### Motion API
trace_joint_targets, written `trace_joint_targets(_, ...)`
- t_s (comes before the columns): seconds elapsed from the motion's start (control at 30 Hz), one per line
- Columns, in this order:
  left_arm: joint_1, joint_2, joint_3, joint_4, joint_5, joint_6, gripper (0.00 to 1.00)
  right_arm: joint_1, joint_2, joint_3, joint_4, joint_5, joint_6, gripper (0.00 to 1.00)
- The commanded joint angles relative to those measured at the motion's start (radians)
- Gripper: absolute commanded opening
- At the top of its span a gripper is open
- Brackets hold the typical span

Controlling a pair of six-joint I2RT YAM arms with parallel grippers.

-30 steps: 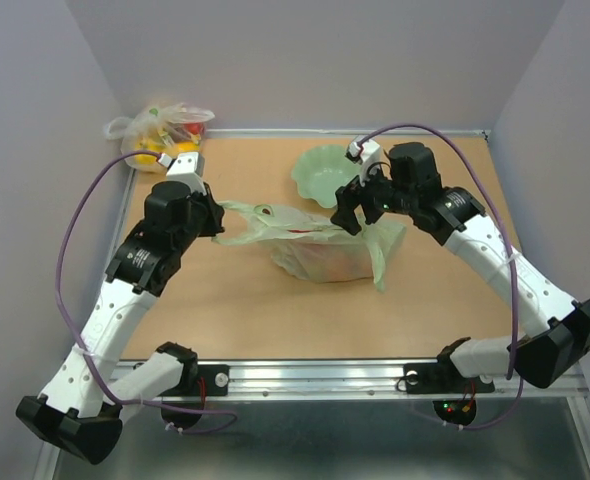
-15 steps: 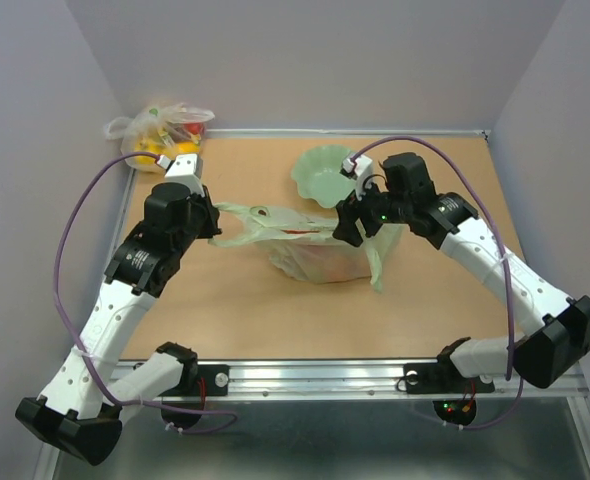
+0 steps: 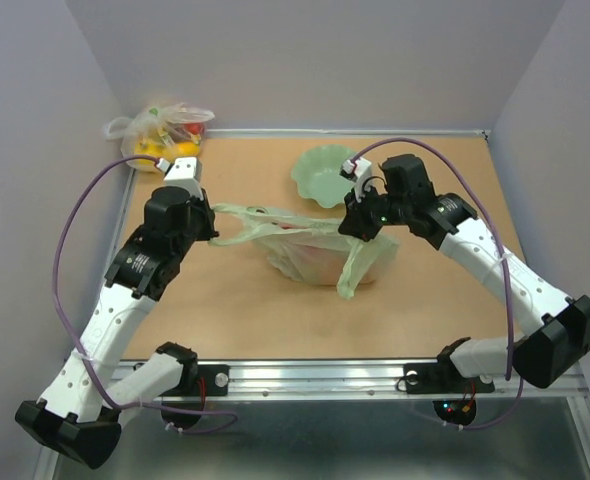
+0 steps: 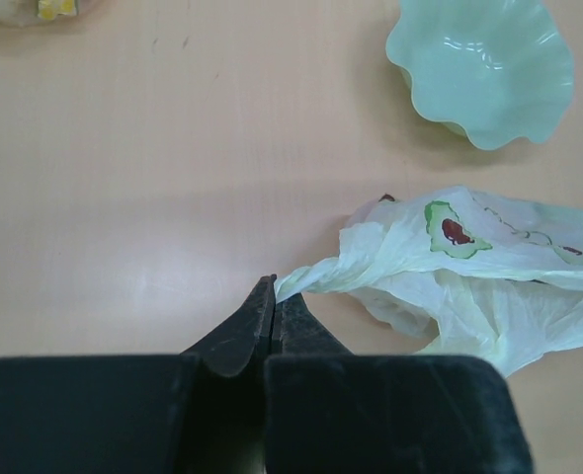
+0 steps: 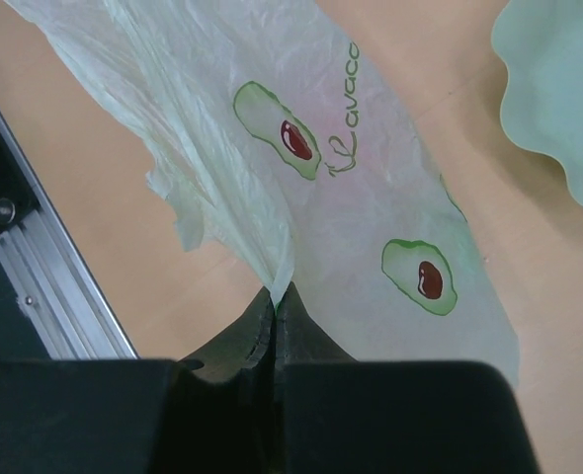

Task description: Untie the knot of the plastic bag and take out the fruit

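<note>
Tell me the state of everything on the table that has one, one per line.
plastic bag: stretched out, pinched at two ends
left gripper: shut on the bag's twisted handle
right gripper: shut on the bag's edge
green bowl: upright, empty
clear bag: tied at top

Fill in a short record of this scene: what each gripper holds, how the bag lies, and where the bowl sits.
Left gripper: shut on a twisted end of the plastic bag
Right gripper: shut on the bag's other side
Bag: stretched between the grippers
Green bowl: beyond the bag, empty
Clear bag: far left corner
</note>
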State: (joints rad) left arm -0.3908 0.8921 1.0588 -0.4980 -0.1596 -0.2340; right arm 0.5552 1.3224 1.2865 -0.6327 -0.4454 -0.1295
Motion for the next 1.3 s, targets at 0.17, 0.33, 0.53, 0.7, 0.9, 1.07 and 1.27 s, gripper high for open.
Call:
trace_joint_targets(0.17,-0.003,-0.076,0.085,0.26,0.26,0.166,0.67,-0.005,-0.025,0.05,0.036,-0.022,0.091,0.0)
trace_joint_targets(0.33,-0.058,-0.055,0.136,0.288,0.439,0.225,0.76,-0.005,-0.031,0.039,0.054,-0.015,0.123,0.0)
trace_joint_targets(0.53,-0.319,0.028,0.13,0.27,0.387,0.392,0.77,-0.005,-0.031,0.03,0.059,-0.019,0.158,0.0)
trace_joint_targets(0.7,-0.457,0.14,0.165,0.196,0.301,0.539,0.77,-0.005,-0.04,0.023,0.061,-0.025,0.177,0.0)
trace_joint_targets(0.9,-0.482,0.215,0.126,0.21,0.262,0.722,0.78,-0.005,-0.041,0.03,0.067,-0.044,0.197,0.0)
trace_joint_targets(1.07,-0.482,0.218,0.037,0.265,0.255,0.76,0.79,-0.005,-0.049,0.027,0.07,-0.045,0.197,0.0)
trace_joint_targets(1.27,-0.482,0.232,-0.036,0.355,0.223,0.766,0.8,-0.005,-0.051,0.022,0.071,-0.076,0.194,0.0)
